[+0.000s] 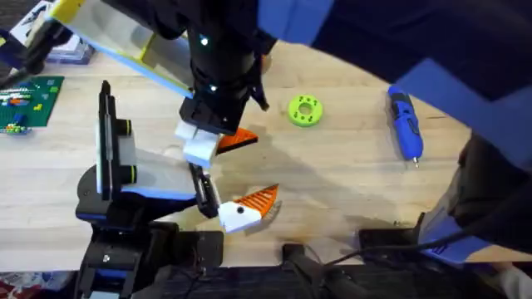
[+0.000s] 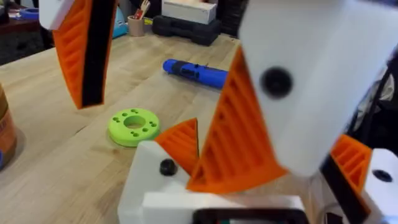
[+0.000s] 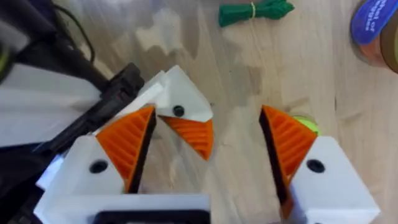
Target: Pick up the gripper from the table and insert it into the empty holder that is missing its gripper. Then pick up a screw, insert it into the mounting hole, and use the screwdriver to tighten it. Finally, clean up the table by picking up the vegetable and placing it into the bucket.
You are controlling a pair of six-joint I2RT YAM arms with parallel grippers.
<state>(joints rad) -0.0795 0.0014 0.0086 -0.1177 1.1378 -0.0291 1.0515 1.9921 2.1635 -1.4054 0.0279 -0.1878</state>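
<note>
Two white grippers with orange ribbed pads crowd round one spot on the table (image 1: pixel 349 178), just beside the holder (image 1: pixel 125 162). The right gripper (image 3: pixel 208 113) looks straight down with its jaws spread wide, gripping nothing. The loose gripper (image 3: pixel 180 111), a white block with an orange wedge pad, sits between the fingers, close by the left-hand one and well clear of the other. It is at the tip of the holder's narrow black arm, and I can't tell whether it is seated there or only touching.

The left gripper (image 2: pixel 158 93) is also parted wide. From where I stand, real contact between it and the loose gripper can't be made out, but nothing is clamped between its fingers, so I'd call that hand released.

The holder stands on the left of the table. Its black bars with yellow-green rings are upright, and its black arm runs toward the near edge.

Right of the huddle lies a green ring (image 1: pixel 304 110), flat on the wood. Farther right lies the screwdriver (image 1: pixel 405 124). Its long axis runs from the far side to the near side, and its metal bit points at the near edge.

The vegetable (image 3: pixel 255 9), a green bundle tied in the middle, lies flat near the bucket (image 3: pixel 373 31) without touching it.
</note>
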